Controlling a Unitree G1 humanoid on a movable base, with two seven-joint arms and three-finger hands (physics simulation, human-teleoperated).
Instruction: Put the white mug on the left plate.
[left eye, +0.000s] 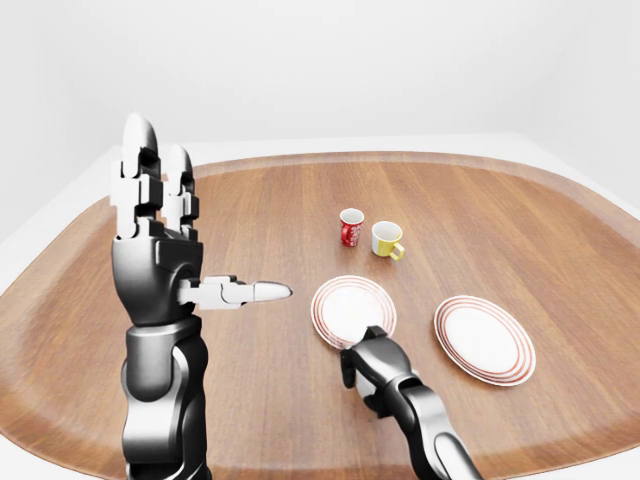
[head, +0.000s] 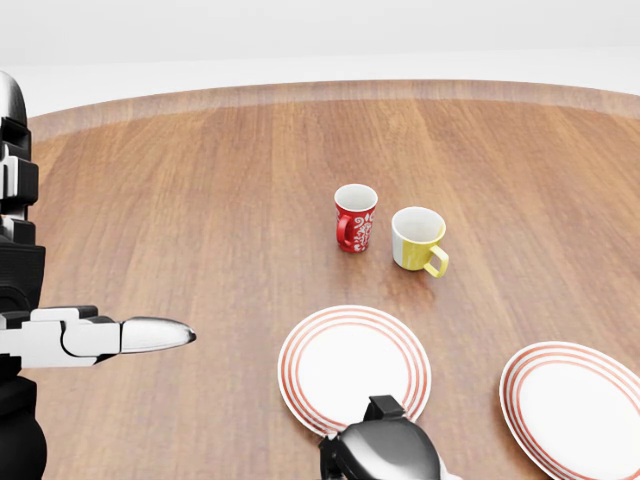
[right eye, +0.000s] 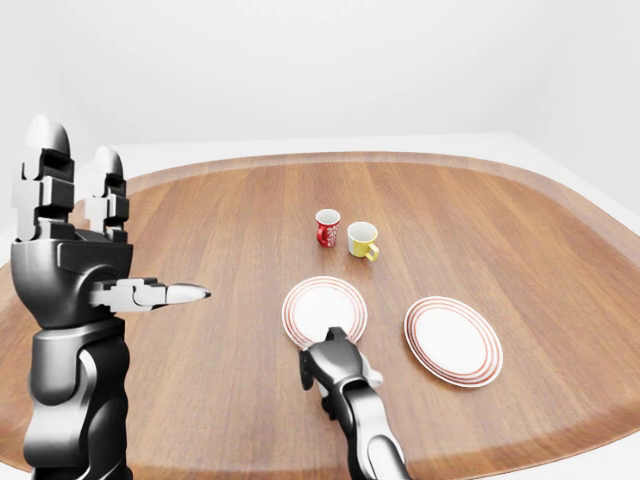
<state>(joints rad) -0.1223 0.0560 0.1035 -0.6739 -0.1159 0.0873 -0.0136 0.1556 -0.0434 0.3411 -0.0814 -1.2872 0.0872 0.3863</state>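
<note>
My right hand (head: 378, 447) sits at the bottom edge of the head view, just below the left plate (head: 353, 372), a white plate with red rings. Its fingers are curled downward into a fist. They close round the white mug, which the hand hides almost wholly in every view. The left-eye view shows the same fist (left eye: 367, 358) low on the table, touching the plate's near rim. My left hand (left eye: 185, 220) is raised upright at the left, open and empty, with its thumb pointing right.
A red patterned mug (head: 355, 218) and a yellow-and-white mug (head: 418, 240) stand side by side above the left plate. A second ringed plate (head: 572, 405) lies at the right. The round wooden table (head: 200, 200) has a raised rim.
</note>
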